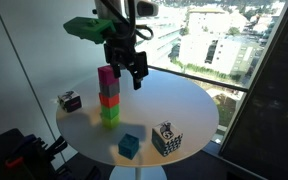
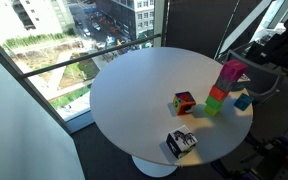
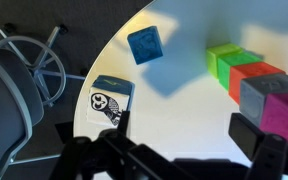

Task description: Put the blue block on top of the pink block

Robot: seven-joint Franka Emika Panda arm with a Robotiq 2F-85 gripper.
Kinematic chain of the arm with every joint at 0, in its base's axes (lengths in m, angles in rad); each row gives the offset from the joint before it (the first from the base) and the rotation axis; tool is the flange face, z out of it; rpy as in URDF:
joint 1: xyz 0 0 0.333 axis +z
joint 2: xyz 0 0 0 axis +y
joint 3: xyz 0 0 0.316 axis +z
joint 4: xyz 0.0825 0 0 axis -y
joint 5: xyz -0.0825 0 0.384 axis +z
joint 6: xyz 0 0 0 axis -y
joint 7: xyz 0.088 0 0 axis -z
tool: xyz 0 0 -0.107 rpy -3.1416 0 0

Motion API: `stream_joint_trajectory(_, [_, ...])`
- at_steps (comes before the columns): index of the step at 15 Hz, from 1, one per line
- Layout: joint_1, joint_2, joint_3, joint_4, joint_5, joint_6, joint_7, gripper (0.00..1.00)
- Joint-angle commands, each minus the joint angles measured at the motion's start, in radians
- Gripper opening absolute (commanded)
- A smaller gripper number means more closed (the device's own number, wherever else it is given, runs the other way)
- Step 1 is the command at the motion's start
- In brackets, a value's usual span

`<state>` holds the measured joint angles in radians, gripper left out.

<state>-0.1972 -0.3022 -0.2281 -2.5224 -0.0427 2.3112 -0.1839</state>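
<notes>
In an exterior view your black two-fingered gripper [image 1: 130, 72] hangs with its fingers spread and nothing between them. Just beside its fingertips sits the pink block [image 1: 106, 75], a small plain magenta cube that caps a tower over a red-orange cube [image 1: 108, 97] and a lime-green cube [image 1: 110, 113]. That height is likely why you are holding the hand so high. The blue block [image 1: 130, 147], a small plain teal-blue cube, lies loose on the round white table [image 1: 189, 105], well below the hand and out toward the near rim. It is just beside a black-and-white patterned cube [image 1: 166, 138], so you will need a clean descent to take one without nudging the other. In an exterior view from across the table I cannot make the gripper out. The pink block [image 2: 232, 72] tops the leaning-looking column, and the blue block [image 2: 243, 101] shows low beside its base. In the wrist view the fingers [image 3: 269, 150] stand wide apart at the bottom edge, empty. The blue block [image 3: 144, 45] lies far ahead of the fingertips. The patterned cube [image 3: 111, 100] is nearer, showing a black figure on white but no letters you could read. The pink block [image 3: 284, 110] crowds one finger.
</notes>
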Motion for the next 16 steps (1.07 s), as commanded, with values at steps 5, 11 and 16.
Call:
stream_joint_trajectory(5, [-0.009, 0.023, -0.001, 0.001, -0.024, -0.001, 0.001, 1.0])
stream_joint_trajectory(11, [-0.01, 0.023, -0.001, 0.001, -0.026, -0.001, 0.001, 1.0])
stream_joint_trajectory(16, [-0.01, 0.085, -0.01, -0.016, -0.014, 0.021, -0.011, 1.0])
